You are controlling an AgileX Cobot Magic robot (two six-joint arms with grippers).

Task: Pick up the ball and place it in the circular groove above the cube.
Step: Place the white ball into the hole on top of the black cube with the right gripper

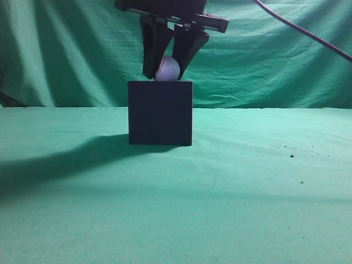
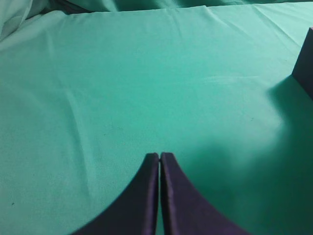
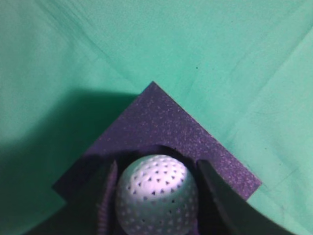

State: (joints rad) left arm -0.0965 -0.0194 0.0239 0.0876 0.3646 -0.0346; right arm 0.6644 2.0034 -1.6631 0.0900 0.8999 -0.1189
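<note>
White ball (image 3: pixel 155 198) in cube (image 1: pixel 160 113) groove, right hand (image 1: pixel 166 70) around it

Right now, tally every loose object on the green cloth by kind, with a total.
Ball: 1, white, perforated, between the right gripper's fingers atop the cube.
Cube: 1, dark.
Total: 2

The cube (image 2: pixel 305 61) is cut off by the frame's edge.
</note>
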